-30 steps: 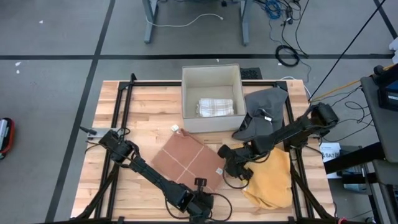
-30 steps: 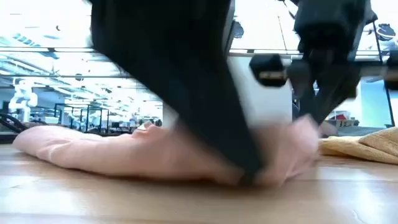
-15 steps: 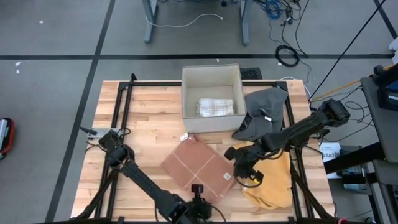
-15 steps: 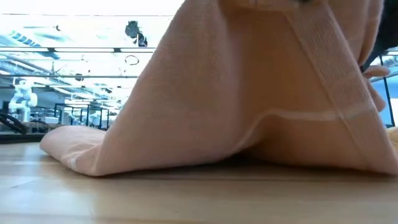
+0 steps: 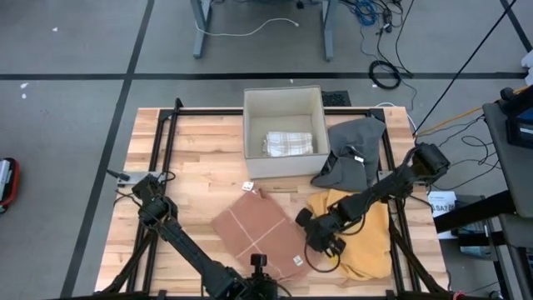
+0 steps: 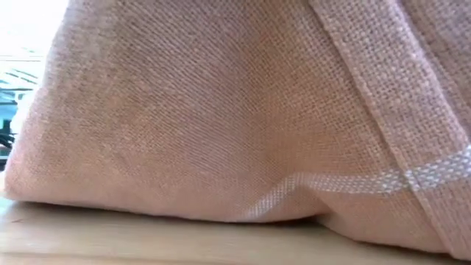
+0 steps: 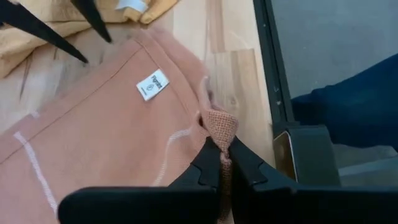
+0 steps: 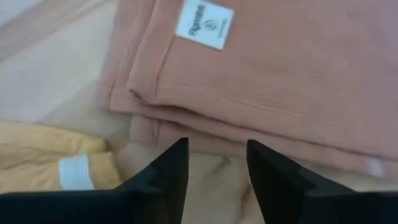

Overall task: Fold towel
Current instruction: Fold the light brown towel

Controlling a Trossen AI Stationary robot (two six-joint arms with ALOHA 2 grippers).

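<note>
The table (image 5: pixel 200 142) is pale wood planks edged by a black metal frame (image 5: pixel 166 125), standing on a grey floor with dark seams. The folded pink towel (image 5: pixel 256 232) lies near the front edge, middle of the table, with white stripes across it and a small white label (image 7: pixel 152 84) near one edge. In the low view its weave fills nearly everything, resting on the wood.

The left gripper (image 7: pixel 224 163) sits at the front edge of the table, its fingers clenched on a pinched corner of the towel. The right gripper (image 8: pixel 214 163) hovers just beside the towel's right edge, fingers parted and grasping nothing, with bare wood between them.

A yellow cloth (image 5: pixel 362 242) is bunched at the front right, partly under the right arm. Behind it a grey cloth (image 5: pixel 354 146) is heaped beside an open white box (image 5: pixel 283 100) at the back of the table, with a pale checked cloth (image 5: pixel 287 143) inside.

Around the room, cables (image 5: pixel 379 50) trail over the floor behind the table, beside grey stand legs (image 5: pixel 200 33). Dark equipment (image 5: pixel 508 125) stands to the right.
</note>
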